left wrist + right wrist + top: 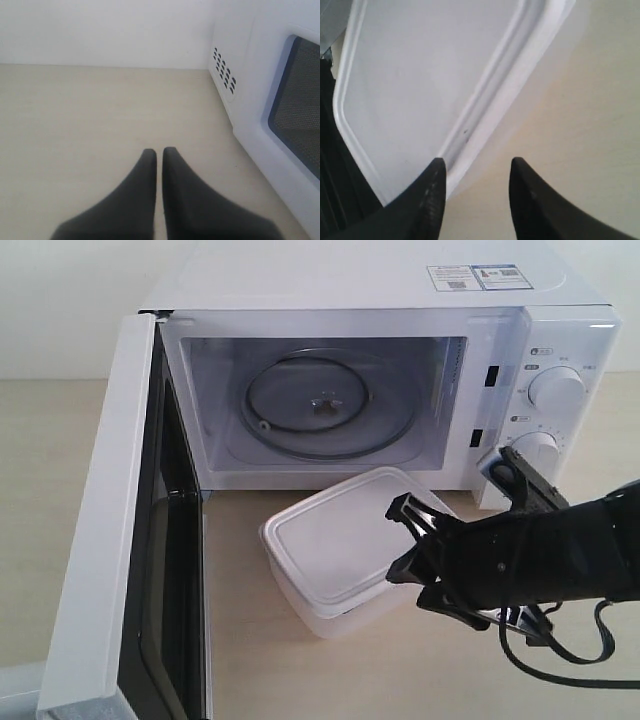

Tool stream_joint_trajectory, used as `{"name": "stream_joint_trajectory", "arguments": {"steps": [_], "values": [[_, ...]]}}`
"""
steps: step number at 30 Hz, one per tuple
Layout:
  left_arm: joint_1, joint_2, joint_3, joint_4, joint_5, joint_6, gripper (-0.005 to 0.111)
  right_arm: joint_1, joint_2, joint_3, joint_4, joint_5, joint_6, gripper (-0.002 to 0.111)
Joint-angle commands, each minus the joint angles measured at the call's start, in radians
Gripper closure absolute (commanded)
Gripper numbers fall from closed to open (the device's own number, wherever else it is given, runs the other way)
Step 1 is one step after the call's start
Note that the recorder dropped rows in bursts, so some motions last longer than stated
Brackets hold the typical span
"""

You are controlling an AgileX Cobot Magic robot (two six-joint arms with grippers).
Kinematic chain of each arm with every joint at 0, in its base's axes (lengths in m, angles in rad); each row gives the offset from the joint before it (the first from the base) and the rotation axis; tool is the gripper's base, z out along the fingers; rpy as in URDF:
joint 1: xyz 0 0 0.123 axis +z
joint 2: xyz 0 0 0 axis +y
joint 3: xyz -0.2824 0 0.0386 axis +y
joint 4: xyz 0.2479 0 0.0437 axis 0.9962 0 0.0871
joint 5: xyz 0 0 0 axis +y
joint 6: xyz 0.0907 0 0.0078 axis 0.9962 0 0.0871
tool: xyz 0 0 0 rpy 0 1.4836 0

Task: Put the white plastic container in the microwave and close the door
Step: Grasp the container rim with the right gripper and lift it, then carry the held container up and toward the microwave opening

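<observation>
Before microwave, container flat, long axis diagonal

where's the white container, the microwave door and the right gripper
white plastic container point(330, 540): exterior view, middle of its lid
door point(105, 540): exterior view, white frame of the open door
right gripper point(477, 165): right wrist view, midway between its fingertips

Door swung wide leaves the microwave mouth free, container just before it
</observation>
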Motion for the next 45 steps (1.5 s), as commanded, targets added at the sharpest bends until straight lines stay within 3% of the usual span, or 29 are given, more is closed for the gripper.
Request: {"name": "stream_joint_trajectory", "arguments": {"steps": [1,14,15,16,18,22,34,45], "values": [[0.003,-0.002,0.003,-0.005,0.0,-0.003,0.102,0.005,-0.001,-0.03,0.001,-0.039,-0.001,0.068],[0.003,-0.002,0.003,-0.005,-0.002,-0.003,0.102,0.008,0.116,-0.113,0.001,-0.042,0.051,0.069],[0.003,-0.002,0.003,-0.005,-0.002,-0.003,0.102,0.008,0.116,-0.113,0.001,-0.057,0.044,0.074],[0.003,-0.002,0.003,-0.005,-0.002,-0.003,0.102,0.008,0.116,-0.113,0.001,-0.083,0.039,0.09],[0.003,-0.002,0.003,-0.005,-0.002,-0.003,0.102,0.008,0.116,-0.113,0.001,-0.088,0.011,0.108],[0.003,-0.002,0.003,-0.005,-0.002,-0.003,0.102,0.008,0.116,-0.113,0.001,-0.048,-0.068,0.108],[0.003,-0.002,0.003,-0.005,0.0,-0.003,0.102,0.008,-0.089,-0.109,-0.226,-0.008,-0.005,0.108],[0.003,-0.002,0.003,-0.005,0.0,-0.003,0.102,0.008,-0.165,-0.006,-0.231,0.014,0.043,0.108]]}}
